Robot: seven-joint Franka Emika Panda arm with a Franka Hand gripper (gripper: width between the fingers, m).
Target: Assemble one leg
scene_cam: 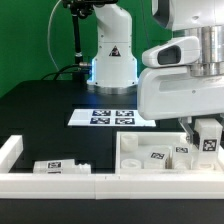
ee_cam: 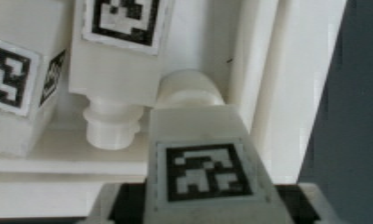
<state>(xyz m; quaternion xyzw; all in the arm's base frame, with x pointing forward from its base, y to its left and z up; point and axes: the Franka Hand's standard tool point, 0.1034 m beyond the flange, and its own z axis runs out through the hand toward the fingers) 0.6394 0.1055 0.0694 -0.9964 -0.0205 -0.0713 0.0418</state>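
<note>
My gripper (scene_cam: 204, 130) hangs at the exterior view's right, over the right end of the white tray-shaped part (scene_cam: 135, 160). It is shut on a leg (scene_cam: 208, 145), a small white peg with a black-and-white tag. In the wrist view the held leg (ee_cam: 201, 150) sticks out from between my jaws (ee_cam: 204, 208), and its rounded end lies close to the tray's raised rim (ee_cam: 281, 80). A second tagged leg (ee_cam: 112, 40) lies beside it in the tray, its narrow stub end (ee_cam: 108, 125) pointing toward me.
Another leg (scene_cam: 60, 167) lies at the exterior view's lower left, inside a white L-shaped border (scene_cam: 12, 152). Further tagged pieces (scene_cam: 158, 155) lie in the tray. The marker board (scene_cam: 110, 117) lies behind the tray, and the robot base (scene_cam: 110, 50) stands beyond it.
</note>
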